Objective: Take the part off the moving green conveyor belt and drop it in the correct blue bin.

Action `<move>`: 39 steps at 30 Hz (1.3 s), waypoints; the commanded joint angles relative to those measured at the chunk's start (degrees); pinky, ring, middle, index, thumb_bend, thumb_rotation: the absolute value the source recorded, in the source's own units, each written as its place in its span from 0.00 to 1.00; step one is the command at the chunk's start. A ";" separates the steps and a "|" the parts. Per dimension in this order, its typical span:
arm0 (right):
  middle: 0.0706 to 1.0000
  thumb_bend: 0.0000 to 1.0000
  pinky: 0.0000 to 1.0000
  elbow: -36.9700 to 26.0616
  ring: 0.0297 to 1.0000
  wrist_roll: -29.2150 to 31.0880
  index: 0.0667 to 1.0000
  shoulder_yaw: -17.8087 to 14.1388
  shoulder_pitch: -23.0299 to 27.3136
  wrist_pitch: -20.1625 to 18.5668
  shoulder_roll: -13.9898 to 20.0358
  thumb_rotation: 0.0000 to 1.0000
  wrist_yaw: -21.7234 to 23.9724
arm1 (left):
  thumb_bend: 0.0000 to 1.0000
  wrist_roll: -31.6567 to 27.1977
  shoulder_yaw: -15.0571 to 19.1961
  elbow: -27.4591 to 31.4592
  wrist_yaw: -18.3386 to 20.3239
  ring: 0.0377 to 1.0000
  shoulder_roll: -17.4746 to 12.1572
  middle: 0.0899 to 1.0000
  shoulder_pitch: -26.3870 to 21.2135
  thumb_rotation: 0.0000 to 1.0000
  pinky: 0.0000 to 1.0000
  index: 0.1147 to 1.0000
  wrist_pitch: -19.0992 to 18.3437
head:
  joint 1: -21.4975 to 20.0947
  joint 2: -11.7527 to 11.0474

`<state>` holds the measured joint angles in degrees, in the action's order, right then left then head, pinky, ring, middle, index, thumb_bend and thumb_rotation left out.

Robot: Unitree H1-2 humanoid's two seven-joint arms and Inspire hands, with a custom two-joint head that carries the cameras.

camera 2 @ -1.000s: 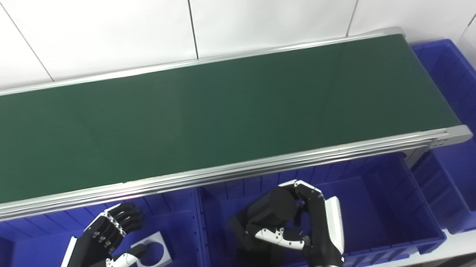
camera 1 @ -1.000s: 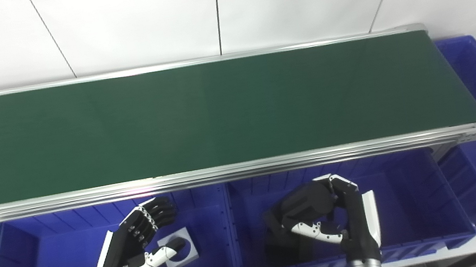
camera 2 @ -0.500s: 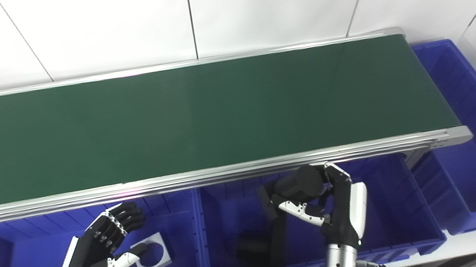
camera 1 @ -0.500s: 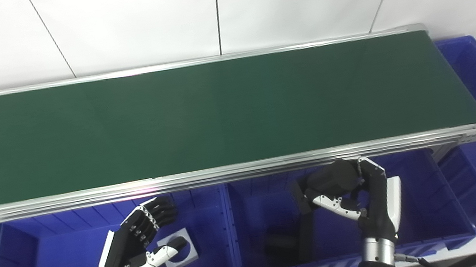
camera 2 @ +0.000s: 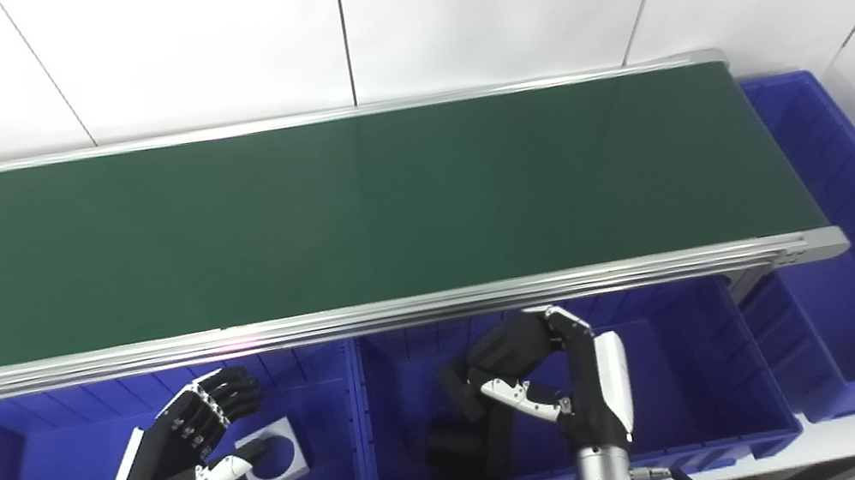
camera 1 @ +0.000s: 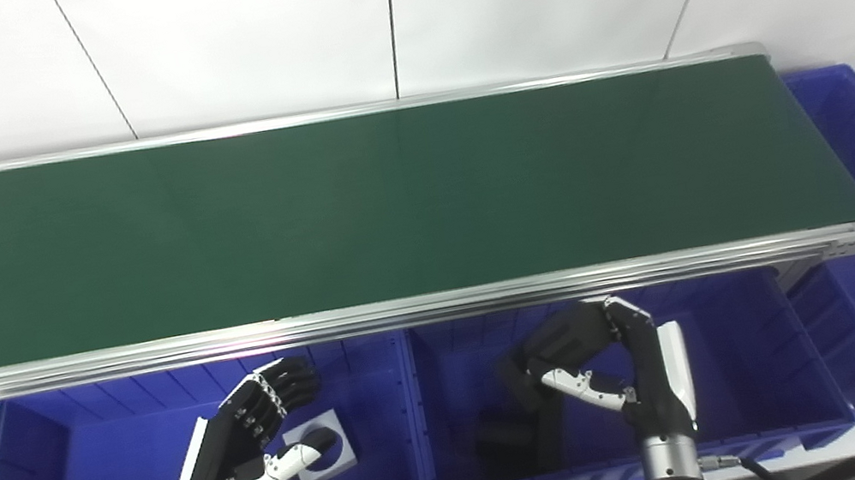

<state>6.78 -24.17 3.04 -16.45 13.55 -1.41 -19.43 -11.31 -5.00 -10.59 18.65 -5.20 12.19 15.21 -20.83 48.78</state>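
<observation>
1. Hovering over the middle blue bin, the right robot hand has its fingers curled but apart, gripping a dark part.
2. Another dark part lies on that bin's floor, below and left of the hand; its shape is hard to make out.
3. The left robot hand hangs spread and empty over the left blue bin, thumb just above a grey square plate with a round hole.
4. The green conveyor belt carries no part right now.
5. Judging by the plate, these parts look stiff, light and smooth-faced; pinching across opposite edges, not the flat face, seems safest on a moving belt.
</observation>
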 commanded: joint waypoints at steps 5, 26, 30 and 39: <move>0.94 0.79 0.86 -2.86 0.91 1.96 0.99 1.47 -0.60 -1.69 0.46 0.36 4.27 | 0.67 0.17 -0.19 1.45 0.04 0.69 0.19 0.68 -0.72 0.00 0.72 0.67 1.11 | 0.13 0.03; 0.91 0.75 0.75 -2.16 0.87 2.91 0.92 3.51 -3.07 11.50 0.77 0.20 1.70 | 0.66 1.32 -0.85 -1.62 0.29 0.70 0.74 0.68 -0.62 0.00 0.73 0.67 3.63 | 2.70 -4.33; 0.84 0.71 0.71 -1.29 0.80 6.50 0.85 6.91 -3.15 13.36 2.29 0.11 1.27 | 0.64 1.47 -1.17 -3.02 0.44 0.71 0.87 0.70 -0.66 0.00 0.76 0.68 4.39 | 3.97 -6.66; 0.75 0.70 0.62 1.31 0.72 6.90 0.71 13.39 -1.65 13.36 5.03 0.05 -2.48 | 0.65 2.14 -1.14 -6.20 0.12 0.73 1.44 0.70 -1.30 0.00 0.79 0.69 7.77 | 6.72 -9.84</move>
<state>8.67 -17.35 15.67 -19.06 23.65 3.44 -20.79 -9.22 -6.07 -17.45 18.70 -3.92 12.06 20.19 -14.16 39.03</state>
